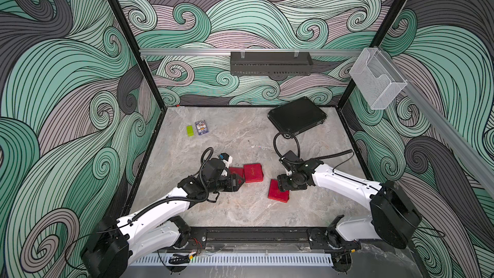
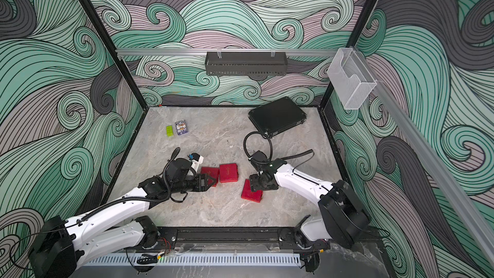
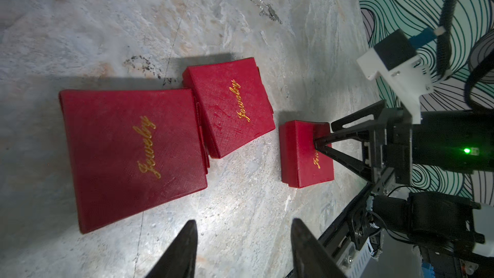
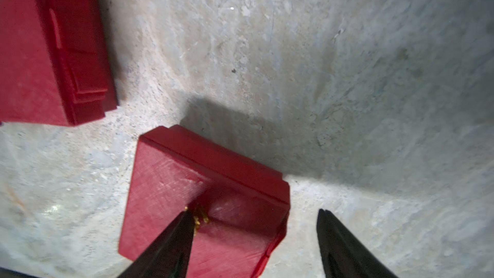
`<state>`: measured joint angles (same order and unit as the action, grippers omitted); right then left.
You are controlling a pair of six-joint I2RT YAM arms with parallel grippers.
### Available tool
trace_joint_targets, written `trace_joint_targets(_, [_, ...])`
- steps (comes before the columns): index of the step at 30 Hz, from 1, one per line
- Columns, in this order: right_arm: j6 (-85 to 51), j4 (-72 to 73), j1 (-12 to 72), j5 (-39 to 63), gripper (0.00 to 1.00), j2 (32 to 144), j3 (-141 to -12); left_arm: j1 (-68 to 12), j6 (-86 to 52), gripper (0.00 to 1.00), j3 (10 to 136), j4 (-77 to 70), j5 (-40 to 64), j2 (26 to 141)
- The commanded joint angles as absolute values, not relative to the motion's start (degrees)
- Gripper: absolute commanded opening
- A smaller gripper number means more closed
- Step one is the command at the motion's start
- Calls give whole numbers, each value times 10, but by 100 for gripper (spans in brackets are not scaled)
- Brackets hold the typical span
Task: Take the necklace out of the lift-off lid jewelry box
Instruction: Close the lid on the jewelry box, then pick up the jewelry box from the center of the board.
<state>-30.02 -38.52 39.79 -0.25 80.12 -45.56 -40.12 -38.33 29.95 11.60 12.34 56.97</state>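
Left claw (image 3: 243,223) and right claw (image 4: 254,211) gape empty; we judge the necklace (image 3: 268,12) light, limp, best pinched mid-chain.

2 robot arms mounted on a black base rail (image 1: 256,235); the left arm (image 1: 152,232) and right arm (image 1: 344,183) have glossy white shells dotted with small screws, black joints, and a bulky black rounded housing (image 1: 395,213) just beyond each end of the rail; black ribbed cable conduit (image 1: 160,204) runs along each arm and loops at the wrist, far from the rail; a white camera bracket (image 3: 393,76) carries a blue plug; a green light (image 3: 466,151) glows on the black right wrist; the left gripper (image 3: 244,221) and right gripper (image 4: 254,211) have black, pointed fingers.
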Motion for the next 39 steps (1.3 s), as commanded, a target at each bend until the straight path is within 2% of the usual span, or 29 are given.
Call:
trace_joint_targets(1, [-302, -438, 409, -24, 90, 791, -471, -392, -367, 57, 303, 132, 113, 550])
trace_joint_targets(4, [-319, -439, 421, -20, 97, 773, -476, -390, -359, 61, 302, 135, 110, 541])
trace_joint_targets(10, [-390, -391, 453, -7, 99, 755, -459, -388, -344, 65, 295, 129, 101, 532])
trace_joint_targets(15, [-449, -345, 475, -34, 99, 774, -447, -385, -334, 66, 294, 129, 107, 532])
trace_joint_targets(20, [-508, -311, 489, -76, 99, 775, -423, -384, -334, 76, 287, 129, 114, 522])
trace_joint_targets(22, [-522, -311, 493, -87, 99, 774, -419, -384, -334, 78, 282, 126, 114, 515])
trace_joint_targets(39, [-514, -289, 512, -81, 98, 865, -440, -382, -326, 78, 278, 110, 125, 533])
